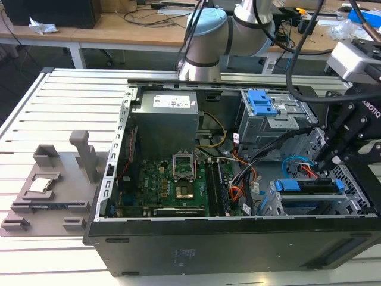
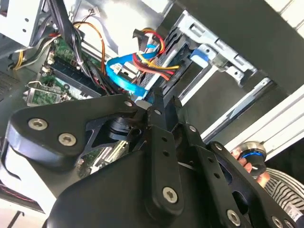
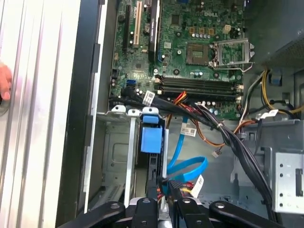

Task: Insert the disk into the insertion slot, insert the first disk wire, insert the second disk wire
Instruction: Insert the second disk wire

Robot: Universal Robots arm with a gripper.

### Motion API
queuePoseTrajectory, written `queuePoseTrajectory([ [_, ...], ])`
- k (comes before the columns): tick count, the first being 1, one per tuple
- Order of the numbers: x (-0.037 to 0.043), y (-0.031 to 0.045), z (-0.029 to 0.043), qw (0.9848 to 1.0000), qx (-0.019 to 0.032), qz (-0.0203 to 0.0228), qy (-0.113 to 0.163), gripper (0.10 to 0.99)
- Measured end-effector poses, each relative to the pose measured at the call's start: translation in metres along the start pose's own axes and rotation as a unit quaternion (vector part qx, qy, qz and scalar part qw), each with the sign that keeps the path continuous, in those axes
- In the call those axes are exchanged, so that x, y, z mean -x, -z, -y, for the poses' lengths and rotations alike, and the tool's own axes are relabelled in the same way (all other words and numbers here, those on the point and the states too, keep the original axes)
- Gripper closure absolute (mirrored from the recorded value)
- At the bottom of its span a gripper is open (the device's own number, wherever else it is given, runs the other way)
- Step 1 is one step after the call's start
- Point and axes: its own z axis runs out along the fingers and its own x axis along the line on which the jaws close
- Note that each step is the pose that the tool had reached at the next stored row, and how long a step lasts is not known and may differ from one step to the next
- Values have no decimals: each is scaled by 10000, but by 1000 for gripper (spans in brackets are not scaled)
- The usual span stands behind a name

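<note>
Black gripper [image 2: 159, 99] hangs low at the back of the insertion slot [image 1: 351, 176], its tip right at the plug end of the first disk wire [image 2: 121, 76]. Whether it is clamped on that plug or merely pressed against it, I cannot tell. The light-blue ribbon curves in a loop from there and rises toward the motherboard [image 3: 190, 28]. I judge it light and springy, and flat enough to kink if dragged sideways, so the hold belongs on the hard plug, never on the ribbon. The push should run straight along the socket.

Just beside it lies the second disk wire [image 2: 145, 61], red among yellow and black strands. It looks soft too, and is best taken by its plug.

The disk [image 1: 306, 186] already sits in the silver perforated bay, with its bright blue carrier tabs showing at both ends in the exterior view. It looks stiff and fairly heavy, and seems to need no further grip.

Further out, orange flat cables [image 1: 238, 190] lie by the board, and a person's hand [image 3: 4, 80] rests at the edge of the grooved table [image 3: 38, 118].
</note>
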Motion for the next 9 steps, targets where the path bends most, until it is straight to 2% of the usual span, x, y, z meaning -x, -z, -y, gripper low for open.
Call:
queuePoseTrajectory([
  [3, 4, -32, -57, 10000, -1, -9, 83, 847],
  [7, 9, -86, -56, 9993, -3, -44, 373, 847],
  [9, 11, -120, -52, 9991, -3, -55, 428, 847],
])
